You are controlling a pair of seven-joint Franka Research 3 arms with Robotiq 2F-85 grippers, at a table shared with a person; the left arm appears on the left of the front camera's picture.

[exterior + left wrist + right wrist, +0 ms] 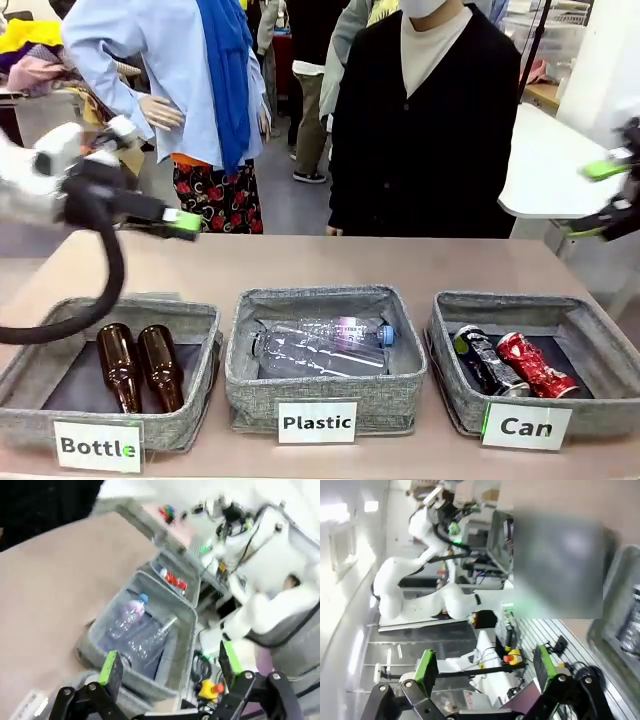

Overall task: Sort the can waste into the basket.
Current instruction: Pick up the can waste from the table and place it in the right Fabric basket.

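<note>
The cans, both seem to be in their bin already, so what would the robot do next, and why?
Probably just hold both arms back: the red can and black can already lie in the Can basket, and the left gripper and right gripper are open, holding nothing.

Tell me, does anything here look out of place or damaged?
Nothing is misplaced: both cans lie in the basket labelled "Can". The red can is crushed and dented, and the black can beside it looks crushed too.

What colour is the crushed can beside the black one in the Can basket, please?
Shiny red crushed can, clearest in front view.
</note>
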